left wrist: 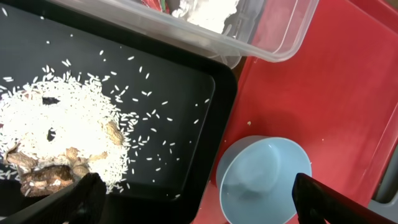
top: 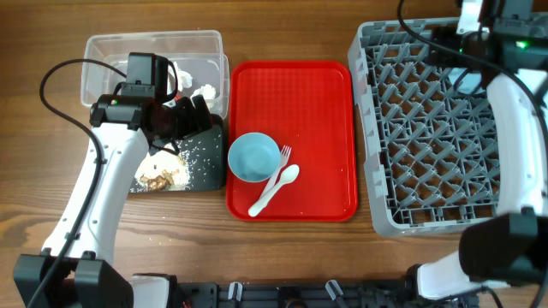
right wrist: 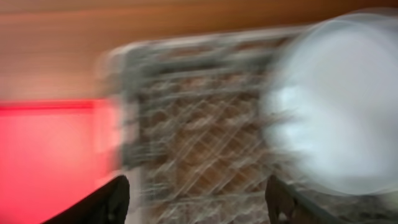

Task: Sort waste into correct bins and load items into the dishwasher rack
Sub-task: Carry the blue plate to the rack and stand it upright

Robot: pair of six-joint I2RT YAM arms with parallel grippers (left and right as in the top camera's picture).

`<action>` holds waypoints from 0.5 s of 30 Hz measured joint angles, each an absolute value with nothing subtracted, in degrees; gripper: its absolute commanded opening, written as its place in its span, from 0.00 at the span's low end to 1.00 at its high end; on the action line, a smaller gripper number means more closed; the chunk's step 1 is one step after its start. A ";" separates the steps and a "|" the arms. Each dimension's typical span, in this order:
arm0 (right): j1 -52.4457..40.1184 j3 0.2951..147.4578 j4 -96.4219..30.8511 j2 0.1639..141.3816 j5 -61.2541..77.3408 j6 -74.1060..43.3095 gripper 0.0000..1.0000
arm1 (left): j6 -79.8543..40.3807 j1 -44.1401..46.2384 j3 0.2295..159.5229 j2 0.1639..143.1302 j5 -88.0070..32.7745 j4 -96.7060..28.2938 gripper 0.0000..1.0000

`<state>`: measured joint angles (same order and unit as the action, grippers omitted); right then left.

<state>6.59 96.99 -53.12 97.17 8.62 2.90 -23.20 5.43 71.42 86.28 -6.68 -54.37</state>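
My left gripper (left wrist: 199,208) is open and empty, low over the black tray's (top: 205,167) right edge and the pale blue bowl (left wrist: 264,180). The bowl stands on the red tray beside a white fork (top: 283,155) and spoon (top: 274,190). Rice and brown scraps (left wrist: 56,134) lie in the black tray. The clear tub (top: 154,56) holds white tissues (left wrist: 208,12), and a bit of red wrapper (left wrist: 163,5) shows. My right gripper (right wrist: 199,202) is open and empty over the grey rack (top: 428,128), next to a blurred pale blue plate (right wrist: 339,106). The mint bowl and yellow cup are out of view.
The flat red serving tray (top: 325,103) lies between the bins and the rack. My right arm (top: 518,128) reaches along the rack's right side. Cables hang over the rack's far corner and beside the clear tub.
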 measured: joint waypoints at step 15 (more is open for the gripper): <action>-32.23 96.82 -63.40 121.60 19.99 -11.77 0.44 | -26.52 0.99 71.42 86.28 -2.39 -59.18 1.00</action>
<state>-32.23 96.82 -63.40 121.60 19.99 -11.77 -26.52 0.99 71.42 86.28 -2.39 -59.18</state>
